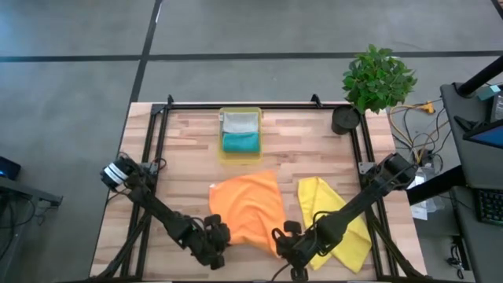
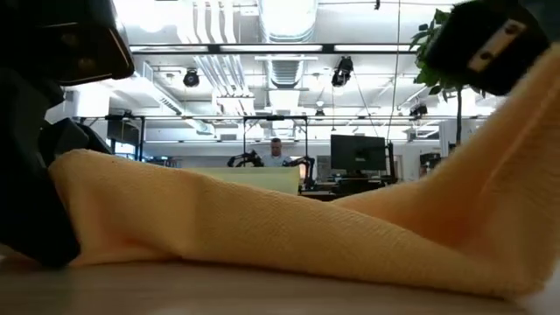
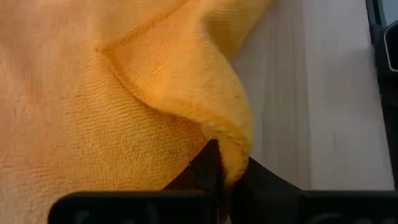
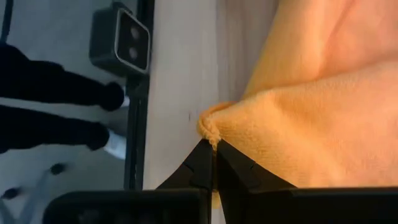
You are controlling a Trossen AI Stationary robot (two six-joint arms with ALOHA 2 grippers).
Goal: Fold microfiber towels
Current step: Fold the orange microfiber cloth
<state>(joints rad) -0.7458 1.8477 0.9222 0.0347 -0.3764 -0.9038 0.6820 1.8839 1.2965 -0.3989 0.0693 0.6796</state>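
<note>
left end effector [image 1: 214,242]: clamped on orange towel [image 1: 247,206] near corner
right end effector [image 1: 289,245]: clamped on other near corner
yellow towel [image 1: 339,222]: just beside right end effector, flat on bench [image 1: 189,157]

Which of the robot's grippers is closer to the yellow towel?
The right. The right gripper is shut on the orange towel's near corner, right beside the yellow towel. The left gripper pinches the orange towel's other near corner, farther from the yellow towel.

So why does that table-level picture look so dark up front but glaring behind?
Low view: bright ceiling lights backlight the scene, so the orange towel looks pale and the arms read as black shapes. High view: even, soft light. Wrist views: the towel sits so close that its weave shows.
</note>
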